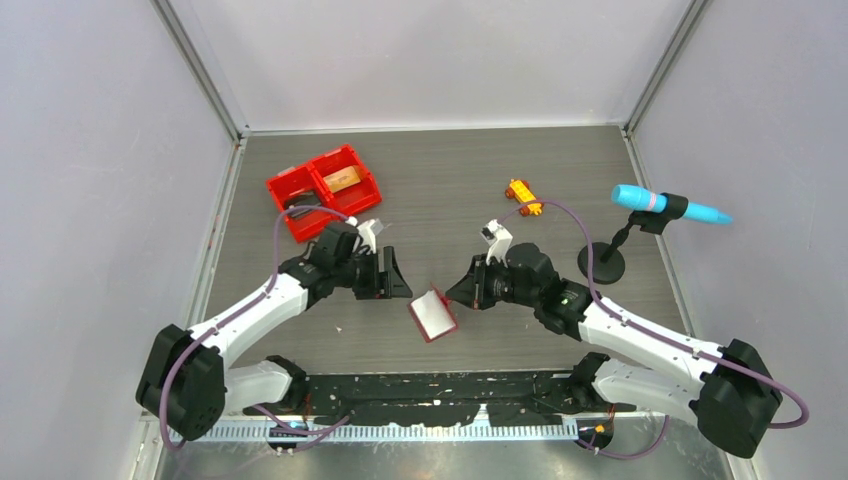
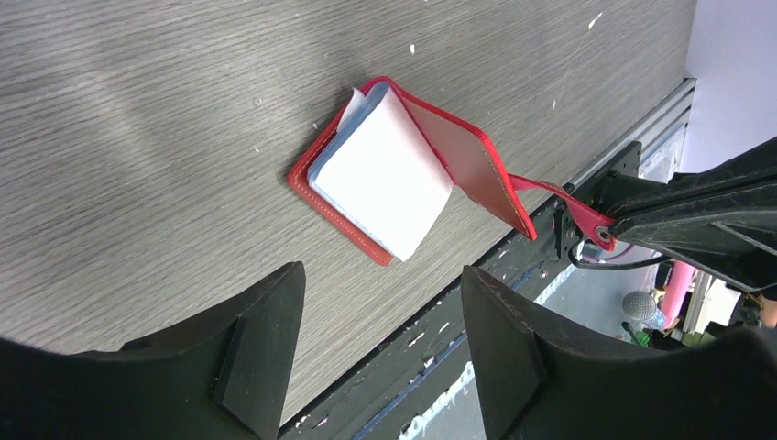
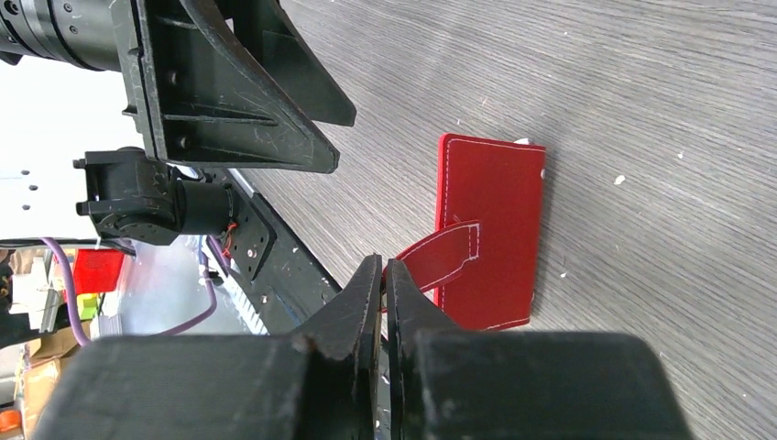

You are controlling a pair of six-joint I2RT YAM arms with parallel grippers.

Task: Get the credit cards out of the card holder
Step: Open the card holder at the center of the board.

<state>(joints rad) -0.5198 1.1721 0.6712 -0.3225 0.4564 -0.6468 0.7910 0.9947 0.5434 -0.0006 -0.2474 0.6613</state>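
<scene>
The dark red card holder (image 1: 433,314) lies on the table between my two grippers, with its cover flap lifted. In the left wrist view the flap (image 2: 467,156) stands up and a white leaf (image 2: 385,174) covers the pale blue inside; I cannot make out any credit card there. My right gripper (image 3: 381,268) is shut on the snap tab (image 3: 444,255) and holds the flap open; it shows in the top view (image 1: 458,292) right of the holder. My left gripper (image 1: 397,277) is open and empty, just left of the holder, its jaws wide apart (image 2: 383,275).
A bright red two-compartment bin (image 1: 325,190) stands at the back left with a flat tan-orange piece (image 1: 343,180) in one compartment. An orange-yellow toy vehicle (image 1: 522,196) sits at the back right. A blue microphone (image 1: 665,205) on a black stand (image 1: 602,262) is at the right.
</scene>
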